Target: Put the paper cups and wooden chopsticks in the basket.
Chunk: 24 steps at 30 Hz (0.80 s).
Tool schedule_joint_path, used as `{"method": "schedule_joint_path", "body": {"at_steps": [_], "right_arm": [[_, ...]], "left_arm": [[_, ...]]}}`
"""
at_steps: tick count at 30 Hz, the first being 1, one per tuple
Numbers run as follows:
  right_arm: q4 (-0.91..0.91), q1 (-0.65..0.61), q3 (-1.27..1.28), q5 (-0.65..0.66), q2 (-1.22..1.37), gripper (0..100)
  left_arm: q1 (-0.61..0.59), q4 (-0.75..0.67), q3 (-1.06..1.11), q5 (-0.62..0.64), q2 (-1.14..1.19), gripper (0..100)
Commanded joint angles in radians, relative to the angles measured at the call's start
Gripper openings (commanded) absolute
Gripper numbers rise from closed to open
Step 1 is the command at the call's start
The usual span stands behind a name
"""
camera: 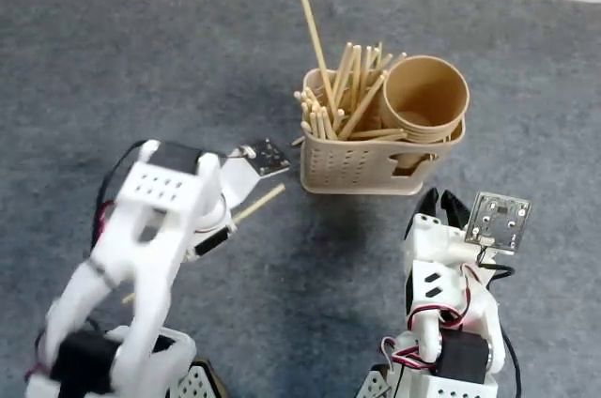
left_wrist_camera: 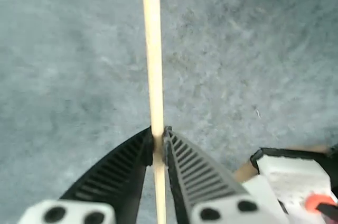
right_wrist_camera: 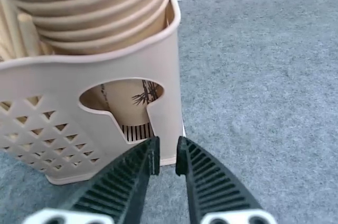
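L claw clamped on one chopstick, R claw barely cracked open w/ nothing in it

L gripper (left_wrist_camera: pixel 158 140) pinches a wooden chopstick (left_wrist_camera: pixel 151 49) at its tips, arm bent low beside the basket (camera: pixel 366 171). Basket holds stacked paper cups (camera: pixel 424 96) + a bunch of chopsticks (camera: pixel 336 98). R gripper (right_wrist_camera: pixel 166 156) sits low by the basket wall, cup end.

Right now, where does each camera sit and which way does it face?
High view: fixed overhead, looking down on table, basket, paper cups, left arm and right arm.
Left wrist view: on that arm, looking along the left hand, shut on a chopstick, toward the table.
Right wrist view: on that arm, looking past the right hand at the basket's wall.
Shared: high and right wrist views show basket and cups.
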Motion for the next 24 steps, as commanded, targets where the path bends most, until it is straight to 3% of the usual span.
{"method": "schedule_joint_path", "body": {"at_steps": [1,7,14,19,24], "right_arm": [[-0.031,-0.004,-0.012,0.014,-0.004,7.0],[-0.031,-0.005,-0.012,0.014,-0.004,7.0],[-0.031,-0.005,-0.012,0.014,-0.004,7.0],[-0.031,-0.005,-0.012,0.014,-0.004,7.0],[-0.031,-0.007,-0.012,0.014,-0.004,7.0]], "left_arm": [[-0.012,0.015,-0.005,0.037,-0.209,0],[-0.008,0.009,-0.054,0.132,-0.429,0],[-0.007,-0.012,-0.219,0.281,-0.469,0],[0.012,-0.178,-0.295,0.451,-0.469,0],[0.119,-0.497,-0.309,0.586,-0.467,1]]}}
